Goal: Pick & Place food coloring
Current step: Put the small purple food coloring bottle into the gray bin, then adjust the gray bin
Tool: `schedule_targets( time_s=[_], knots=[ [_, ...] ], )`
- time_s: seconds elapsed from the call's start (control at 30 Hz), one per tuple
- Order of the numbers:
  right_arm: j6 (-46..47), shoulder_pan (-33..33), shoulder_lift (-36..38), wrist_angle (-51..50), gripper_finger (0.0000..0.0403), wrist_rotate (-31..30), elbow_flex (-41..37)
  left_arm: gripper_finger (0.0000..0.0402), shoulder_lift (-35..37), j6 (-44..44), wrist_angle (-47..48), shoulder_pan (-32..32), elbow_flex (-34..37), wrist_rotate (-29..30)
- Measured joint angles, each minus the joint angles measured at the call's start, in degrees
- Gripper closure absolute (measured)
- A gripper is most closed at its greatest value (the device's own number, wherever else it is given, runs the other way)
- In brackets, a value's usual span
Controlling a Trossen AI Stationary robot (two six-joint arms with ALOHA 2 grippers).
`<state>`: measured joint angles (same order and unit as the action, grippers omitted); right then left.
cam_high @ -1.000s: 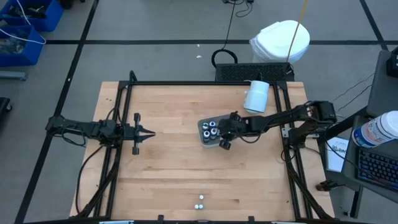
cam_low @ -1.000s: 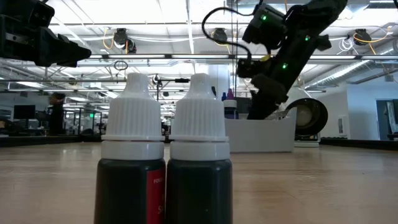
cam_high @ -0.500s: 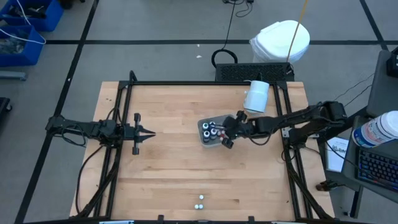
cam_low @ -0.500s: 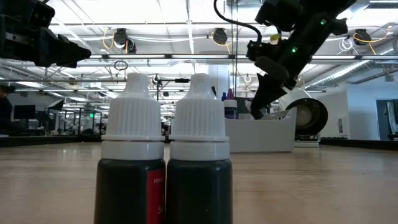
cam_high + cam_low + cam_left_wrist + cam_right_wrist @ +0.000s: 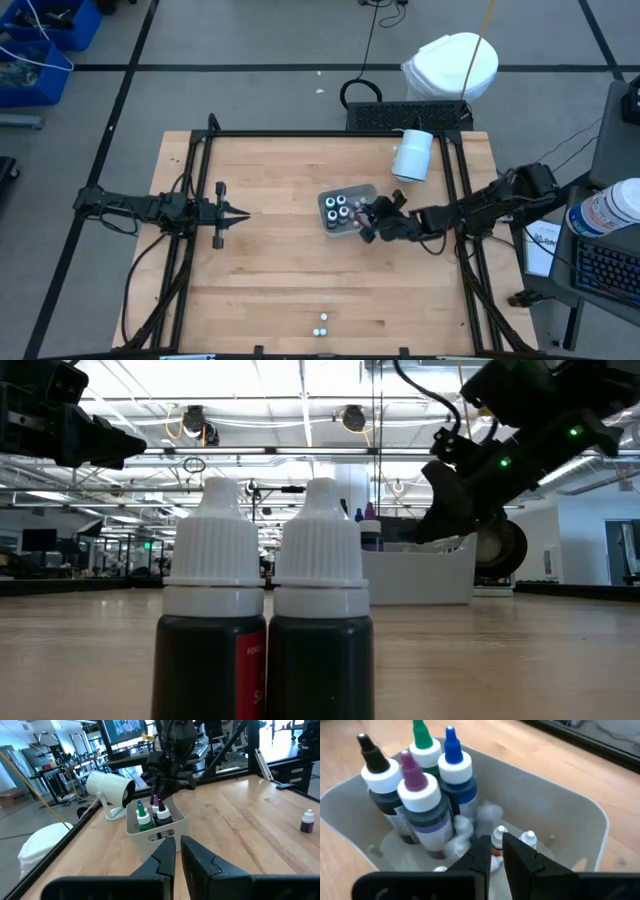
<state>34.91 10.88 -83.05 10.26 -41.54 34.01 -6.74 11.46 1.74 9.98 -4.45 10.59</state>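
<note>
high: straight down, whole table [image 5: 270, 260]
low: table level, close behind two bottles [image 5: 265, 610]
wrists: both face tray [image 5: 580, 820]

A pale butcher-block wooden table [image 5: 270, 270], framed by black metal rails, carries everything. Near its middle, toward the right side, sits a grey rectangular plastic tray [image 5: 341, 212] with dark bottles and small whitish pieces inside. Toward the far right corner a large white cylinder [image 5: 412, 155] lies on its side on a small stand. Close to the near edge three tiny dark dropper bottles with white ribbed caps [image 5: 320, 324] stand upright just beside each other, well apart from the tray
</note>
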Motion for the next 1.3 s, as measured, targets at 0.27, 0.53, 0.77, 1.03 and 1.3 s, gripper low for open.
schedule_targets(
  time_s=[0.27,0.53,0.77,1.03,1.3],
  knots=[
    [-2.01,2.08,-0.01,10.17,0.0402,-2.33,-4.76,0.0364,0.01,0.01,-0.02,0.01,0.0,0.0],
    [-12.54,1.98,1.23,15.65,0.0399,-2.1,-4.79,0.0364,0.02,0.02,-0.13,0.02,0.0,0.02],
    [-18.17,3.87,12.15,8.57,0.04,-2.01,-4.75,0.0364,0.0,0.0,-0.15,0.0,0.0,0.0],
    [-10.6,9.98,22.53,-12.37,0.0402,-13.4,-4.77,0.0366,-3.65,-9.18,4.71,0.03,0.07,-3.02],
    [6.88,10.61,17.69,-24.95,0.0403,-13.59,-4.77,0.0397,-21.8,-8.86,-9.99,0.05,0.05,-5.94]
  ],
)
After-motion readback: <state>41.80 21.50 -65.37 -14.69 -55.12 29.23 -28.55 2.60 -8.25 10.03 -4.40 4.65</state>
